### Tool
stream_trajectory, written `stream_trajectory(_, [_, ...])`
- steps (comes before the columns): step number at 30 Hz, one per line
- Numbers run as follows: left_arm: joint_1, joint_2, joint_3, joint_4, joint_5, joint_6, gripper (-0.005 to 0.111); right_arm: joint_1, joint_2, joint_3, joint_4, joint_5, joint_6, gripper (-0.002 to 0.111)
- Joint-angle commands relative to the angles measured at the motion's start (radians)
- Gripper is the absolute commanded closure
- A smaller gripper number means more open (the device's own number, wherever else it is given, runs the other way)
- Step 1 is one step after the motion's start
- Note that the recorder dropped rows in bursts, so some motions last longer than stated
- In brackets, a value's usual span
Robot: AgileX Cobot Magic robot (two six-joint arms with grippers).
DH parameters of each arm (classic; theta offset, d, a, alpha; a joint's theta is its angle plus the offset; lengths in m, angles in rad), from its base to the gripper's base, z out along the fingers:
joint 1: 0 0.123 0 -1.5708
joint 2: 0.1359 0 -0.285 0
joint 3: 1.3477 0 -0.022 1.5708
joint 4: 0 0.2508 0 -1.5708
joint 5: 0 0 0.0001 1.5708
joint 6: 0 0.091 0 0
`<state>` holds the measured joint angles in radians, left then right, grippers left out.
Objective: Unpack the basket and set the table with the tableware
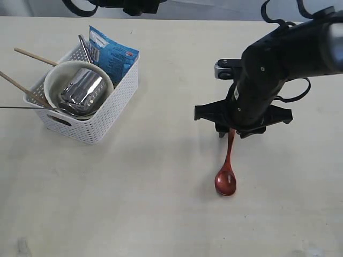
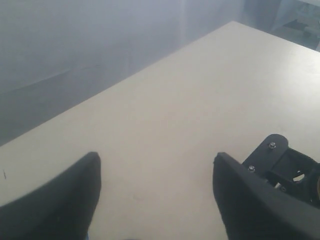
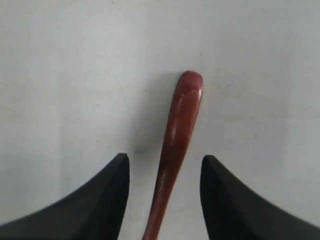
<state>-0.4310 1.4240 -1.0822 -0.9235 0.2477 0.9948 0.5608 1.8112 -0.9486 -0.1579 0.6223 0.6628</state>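
One spoon (image 1: pixel 229 160) on the worktop (image 1: pixel 134 209), the rest in the basket (image 1: pixel 91 128)

The dark red spoon lies flat on the pale worktop at about 4 o'clock from the middle of the exterior view. Its bowl points toward 6 o'clock and its handle toward 12. The right end effector (image 1: pixel 230 131) hangs over the handle end. In the right wrist view its fingers (image 3: pixel 100 200) stand apart on either side of the handle with a gap on each side, so it is open and grips nothing.

The white basket sits at 10 o'clock, well apart from the spoon. Inside it a cream bowl (image 1: pixel 51 85) holds a tilted steel cup (image 1: pixel 83 91). Two wooden chopsticks (image 1: pixel 32 55) stick out toward 9 to 10 o'clock, and a blue snack packet (image 1: pixel 113 53) leans at the basket's 1 o'clock corner.

The left end effector (image 2: pixel 155 160) is open over bare worktop, holding nothing.
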Motion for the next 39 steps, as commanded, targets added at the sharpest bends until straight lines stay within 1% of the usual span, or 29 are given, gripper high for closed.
stream_trajectory(1, [0.003,-0.004,0.005,-0.001,0.006,0.001,0.045,0.002,0.028,-0.005,-0.018,-0.018,0.01,0.065])
stream_trajectory(7, [0.003,-0.004,0.005,-0.001,0.006,0.001,0.045,0.002,0.04,-0.005,-0.018,-0.03,0.014,0.065])
stream_trajectory(19, [0.003,-0.004,0.005,-0.001,0.006,0.001,0.045,0.002,0.04,-0.003,-0.025,0.009,0.002,0.066])
stream_trajectory(21, [0.003,-0.004,0.005,-0.001,0.006,0.001,0.045,0.002,0.04,-0.003,-0.025,0.023,-0.009,0.072])
stream_trajectory(23, [0.003,-0.004,0.005,-0.001,0.006,0.001,0.045,0.002,0.04,-0.003,-0.025,0.04,-0.024,0.084])
stream_trajectory(25, [0.003,-0.004,0.005,-0.001,0.006,0.001,0.045,0.002,0.04,-0.003,-0.025,0.044,-0.035,0.092])
stream_trajectory(27, [0.003,-0.004,0.005,-0.001,0.006,0.001,0.045,0.002,0.04,-0.003,-0.025,0.044,-0.039,0.095])
stream_trajectory(31, [0.003,-0.004,0.005,-0.001,0.006,0.001,0.045,0.002,0.04,-0.003,-0.025,0.051,-0.09,0.095])
stream_trajectory(35, [0.003,-0.004,0.005,-0.001,0.006,0.001,0.045,0.002,0.04,-0.003,-0.027,0.073,-0.09,0.094])
stream_trajectory(36, [0.003,-0.004,0.005,-0.001,0.006,0.001,0.045,0.002,0.04,-0.003,-0.027,0.073,-0.09,0.093])
stream_trajectory(39, [0.003,-0.004,0.005,-0.001,0.011,0.001,0.045,0.002,0.04,-0.003,-0.027,0.071,-0.09,0.081])
